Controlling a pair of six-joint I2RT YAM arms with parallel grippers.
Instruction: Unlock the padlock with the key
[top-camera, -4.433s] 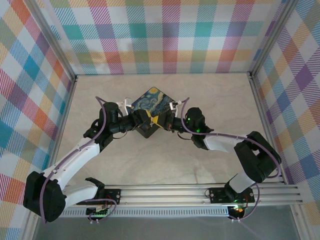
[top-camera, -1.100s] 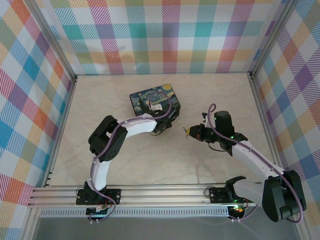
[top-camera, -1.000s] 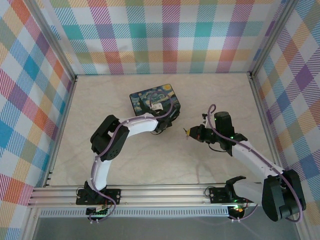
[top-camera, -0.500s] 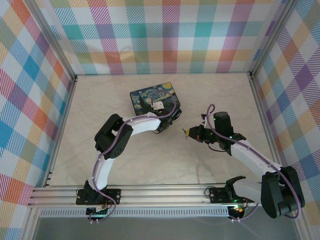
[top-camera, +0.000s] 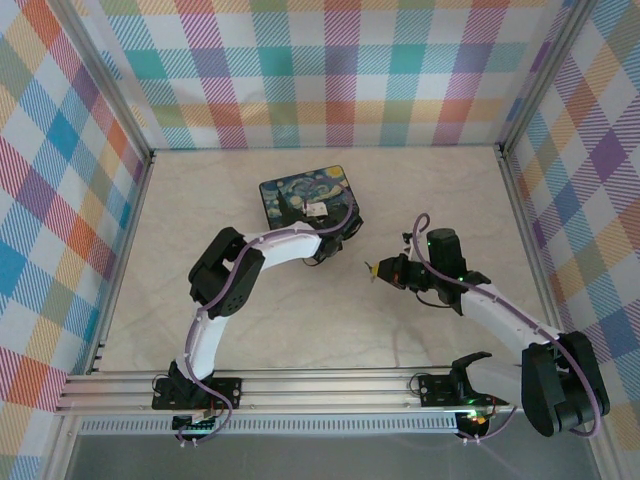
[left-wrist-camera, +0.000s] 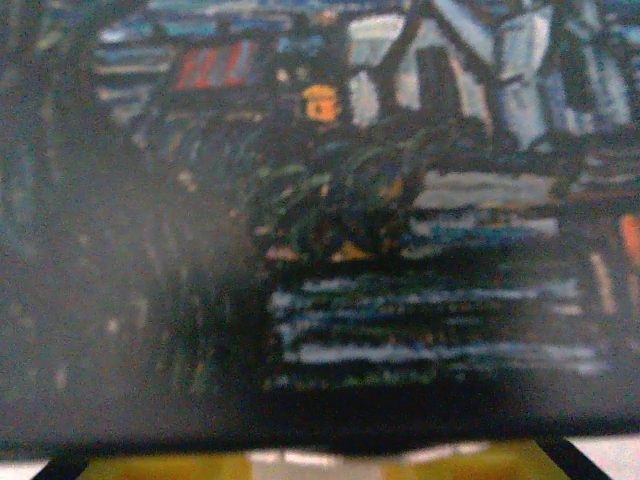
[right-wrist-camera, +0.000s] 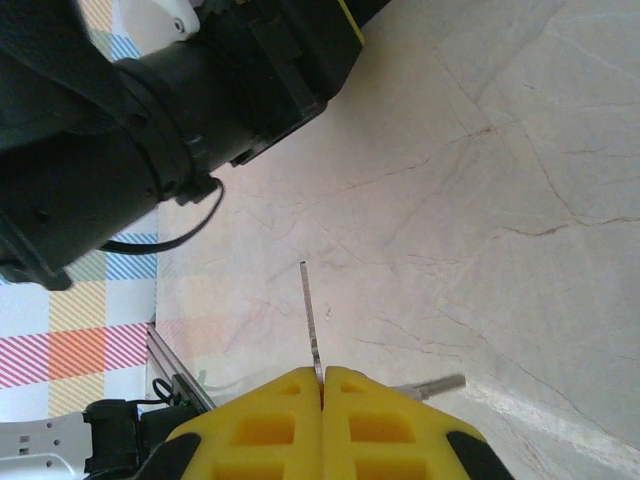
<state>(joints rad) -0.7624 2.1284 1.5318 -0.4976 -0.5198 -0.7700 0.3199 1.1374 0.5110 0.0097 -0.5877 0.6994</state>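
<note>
Right tool (right-wrist-camera: 322, 385), its yellow tips pressed together, pinched the thin silvery metal key (right-wrist-camera: 309, 310), whose slim blade stuck out over the marbled beige counter (right-wrist-camera: 520, 150). Left tool (top-camera: 333, 240) sat against the dark night-sky-printed box (top-camera: 300, 192); it was partly open, and the padlock was hidden.

Each arm, the left arm (top-camera: 275, 243) and the right arm (top-camera: 505, 322), is glossy white shell between chunky black joint housings, with a thin lavender cable (top-camera: 413, 226) looping along it. A green light (top-camera: 432, 240) glows on the right one, whose fingers (right-wrist-camera: 258, 428) are bright yellow plastic, moulded with square pockets.
</note>
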